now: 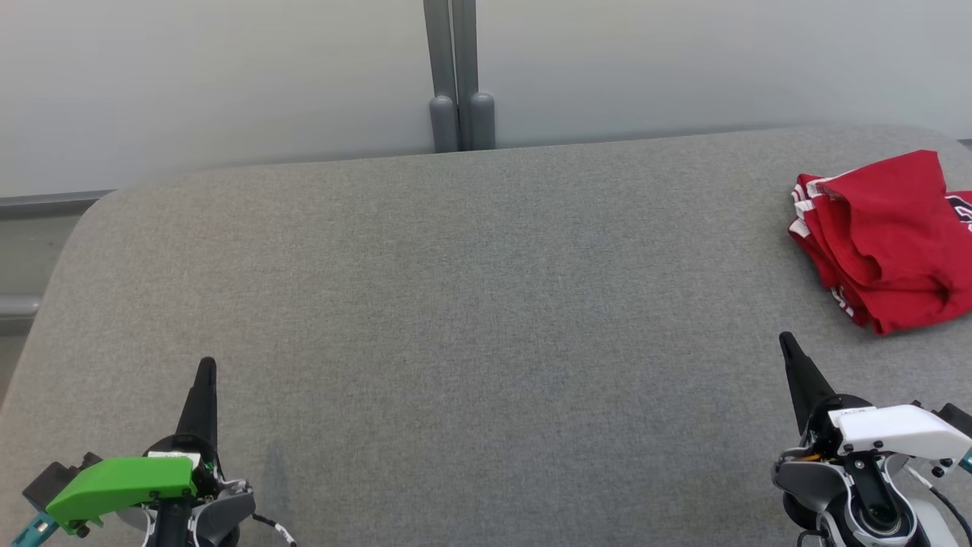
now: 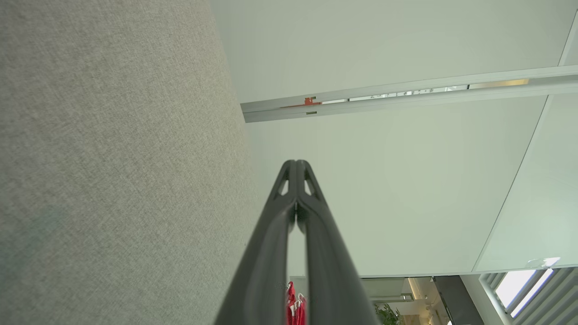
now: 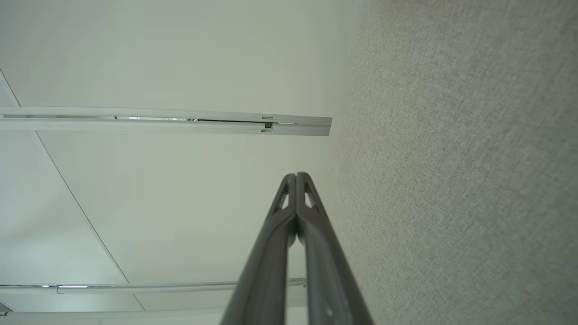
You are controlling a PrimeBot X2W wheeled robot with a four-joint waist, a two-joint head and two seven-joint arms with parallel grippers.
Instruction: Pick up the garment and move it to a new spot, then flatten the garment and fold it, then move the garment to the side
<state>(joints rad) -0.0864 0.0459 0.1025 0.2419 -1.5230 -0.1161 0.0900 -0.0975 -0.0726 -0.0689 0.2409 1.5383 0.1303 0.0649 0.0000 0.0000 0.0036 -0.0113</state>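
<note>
The red garment (image 1: 888,243) lies folded at the counter's (image 1: 471,289) far right edge, near my right pincer (image 1: 787,346) but not touching. That one and my left pincer (image 1: 206,368) are clenched, empty.

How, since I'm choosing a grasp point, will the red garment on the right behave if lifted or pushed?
The red garment will probably go floppy: it lies in soft, rumpled layers. Lifted by one edge, the layers would likely fall open and hang. Pushed, it would probably bunch rather than slide, since the grey surface looks like woven fabric.
</note>
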